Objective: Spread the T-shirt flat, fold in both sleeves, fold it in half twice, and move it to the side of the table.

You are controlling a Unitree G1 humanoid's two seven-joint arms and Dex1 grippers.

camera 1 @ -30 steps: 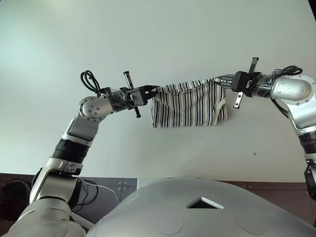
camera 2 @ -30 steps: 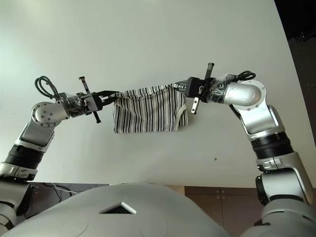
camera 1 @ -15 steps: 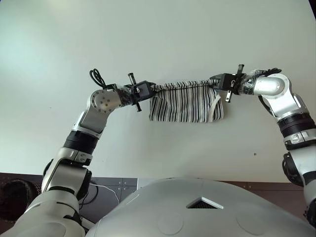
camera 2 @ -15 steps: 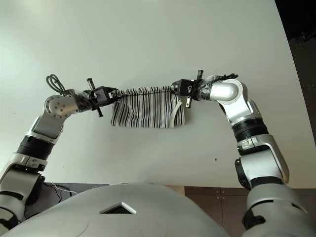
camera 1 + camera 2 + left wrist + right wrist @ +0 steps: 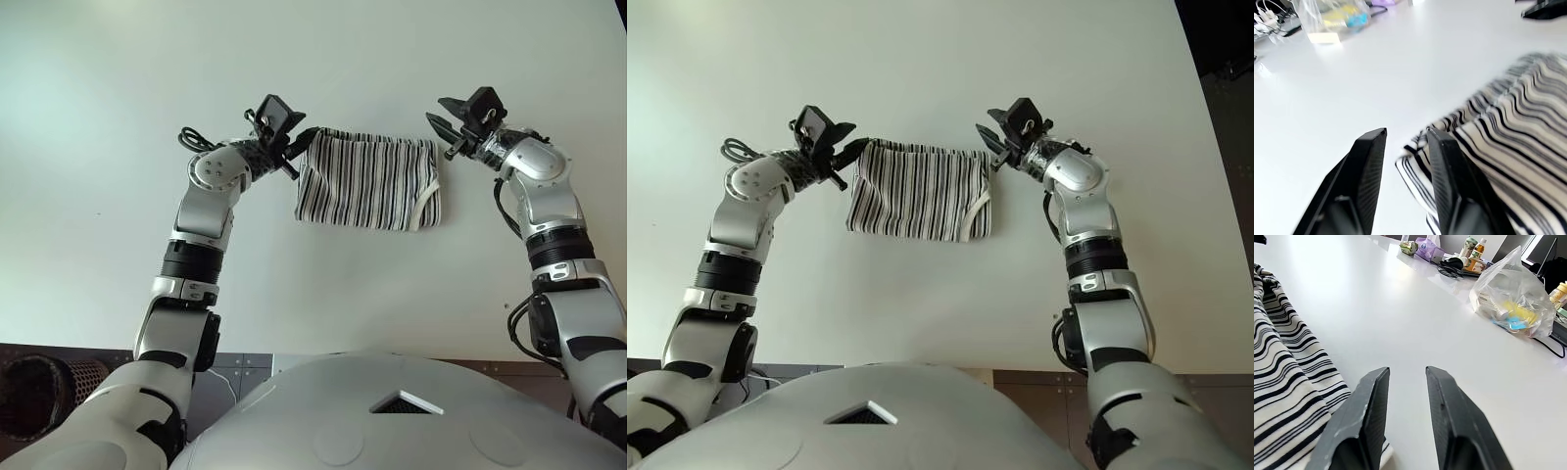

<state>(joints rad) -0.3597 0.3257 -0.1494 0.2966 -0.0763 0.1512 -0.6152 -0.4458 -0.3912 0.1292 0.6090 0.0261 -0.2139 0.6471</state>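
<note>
The striped T-shirt [image 5: 367, 179] lies folded into a compact rectangle on the white table [image 5: 323, 59], with a white neckline curve at its right side. My left gripper [image 5: 302, 139] hovers open just off the shirt's far left corner. In the left wrist view the left gripper [image 5: 1403, 139] holds nothing, and the shirt [image 5: 1508, 147] corner lies beside one finger. My right gripper [image 5: 442, 131] is open above the far right corner. In the right wrist view the right gripper [image 5: 1406, 374] is empty, with the shirt [image 5: 1283, 382] off to one side.
A clear plastic bag [image 5: 1511, 293] of small items, bottles and a tissue pack [image 5: 1426, 247] stand at the table's distant end. The table's right edge [image 5: 1200, 98] meets dark floor. Bare white tabletop surrounds the shirt.
Both grippers let go of the shirt's top edge and opened. The shirt dropped from its stretched hang to lie flat, and both arms lowered slightly and drew away from its corners.
</note>
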